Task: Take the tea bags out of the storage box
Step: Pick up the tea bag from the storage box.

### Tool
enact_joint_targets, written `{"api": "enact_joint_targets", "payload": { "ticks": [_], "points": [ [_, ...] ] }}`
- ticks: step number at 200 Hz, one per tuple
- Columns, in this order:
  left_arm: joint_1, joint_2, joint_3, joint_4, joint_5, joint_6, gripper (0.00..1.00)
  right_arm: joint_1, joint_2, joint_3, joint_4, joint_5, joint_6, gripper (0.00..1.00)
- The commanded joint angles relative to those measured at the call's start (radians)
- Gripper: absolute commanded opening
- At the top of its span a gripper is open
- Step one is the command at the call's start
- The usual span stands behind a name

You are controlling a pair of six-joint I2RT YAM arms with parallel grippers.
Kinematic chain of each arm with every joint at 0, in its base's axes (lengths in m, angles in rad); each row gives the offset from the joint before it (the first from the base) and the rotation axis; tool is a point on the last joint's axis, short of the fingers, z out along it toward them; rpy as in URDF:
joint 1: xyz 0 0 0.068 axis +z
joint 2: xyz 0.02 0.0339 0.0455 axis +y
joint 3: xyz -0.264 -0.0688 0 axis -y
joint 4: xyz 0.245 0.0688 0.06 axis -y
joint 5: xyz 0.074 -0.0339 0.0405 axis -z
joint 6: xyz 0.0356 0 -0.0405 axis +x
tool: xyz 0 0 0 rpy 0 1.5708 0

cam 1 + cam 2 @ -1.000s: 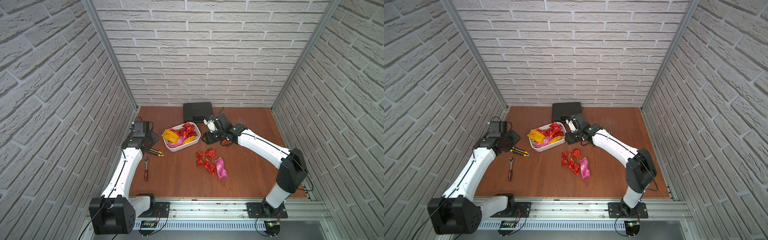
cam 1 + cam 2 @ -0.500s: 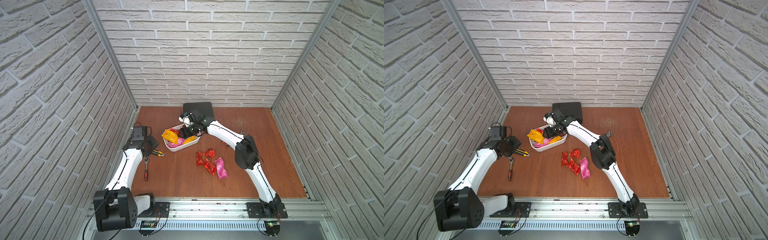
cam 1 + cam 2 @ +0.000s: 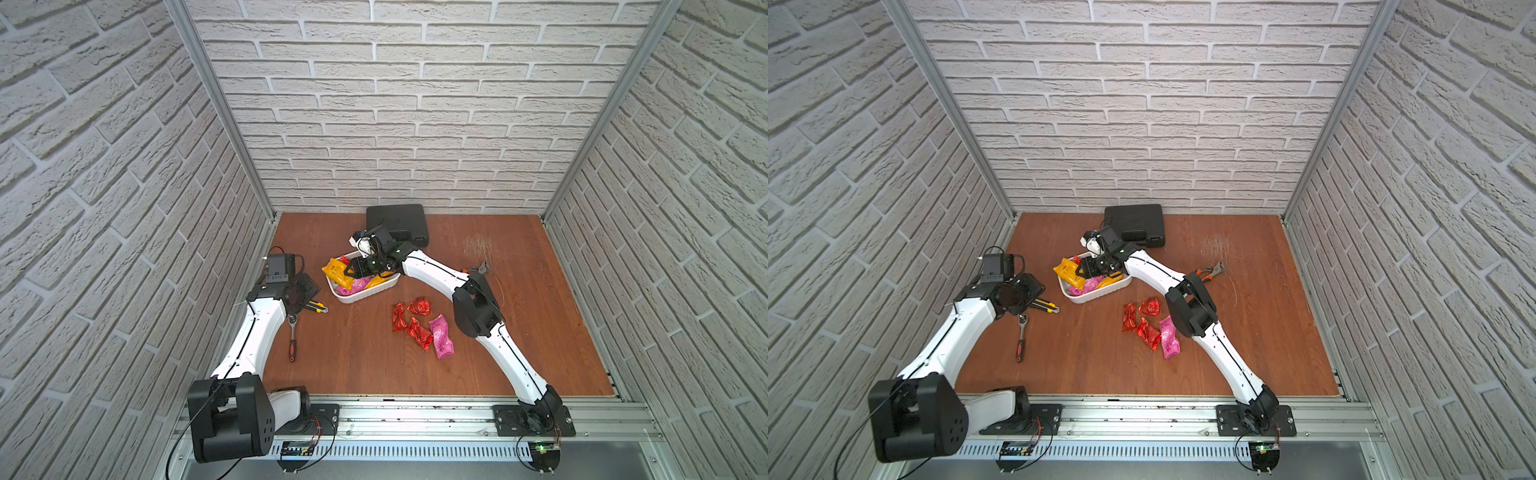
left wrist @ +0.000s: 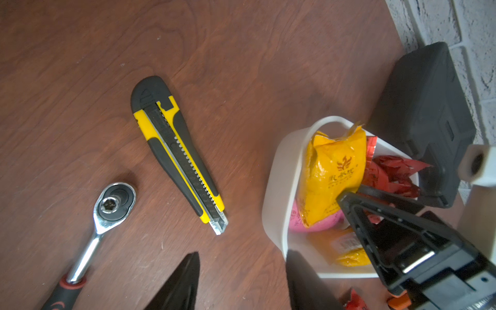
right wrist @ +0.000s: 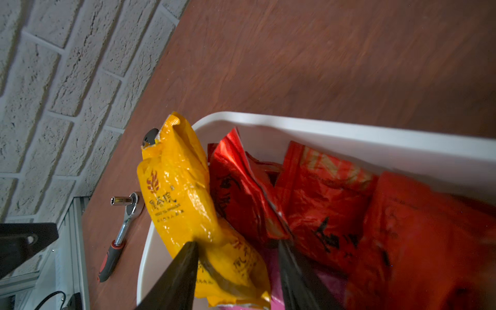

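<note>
One yellow tea bag (image 3: 336,269), standing on end

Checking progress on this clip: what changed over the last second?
The right gripper swung from beside the storage box to over it, jaws open among the tea bags. The left gripper lowered slightly, open. Box and the packets on the table stayed put.

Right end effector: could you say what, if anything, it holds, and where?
Cannot tell: right end effector straddles a yellow tea bag, jaws not visibly clamped.
</note>
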Motion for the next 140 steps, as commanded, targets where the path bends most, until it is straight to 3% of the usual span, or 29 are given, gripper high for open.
{"api": "enact_joint_targets", "payload": {
  "ticks": [1, 55, 107, 140],
  "points": [
    [-0.004, 0.001, -0.003, 0.016, 0.005, 0.023, 0.57, 0.014, 0.0, 0.022, 0.047, -0.04, 0.026, 0.41],
    [-0.005, -0.011, -0.004, 0.016, -0.004, 0.019, 0.57, 0.014, -0.048, -0.015, 0.021, -0.085, 0.029, 0.13],
    [0.0, -0.068, 0.031, -0.061, -0.081, 0.015, 0.57, 0.025, -0.183, -0.11, 0.0, -0.101, -0.003, 0.03],
    [-0.004, -0.112, 0.056, -0.1, -0.133, 0.016, 0.56, 0.025, -0.289, -0.2, 0.026, -0.095, -0.01, 0.03]
  ]
}}
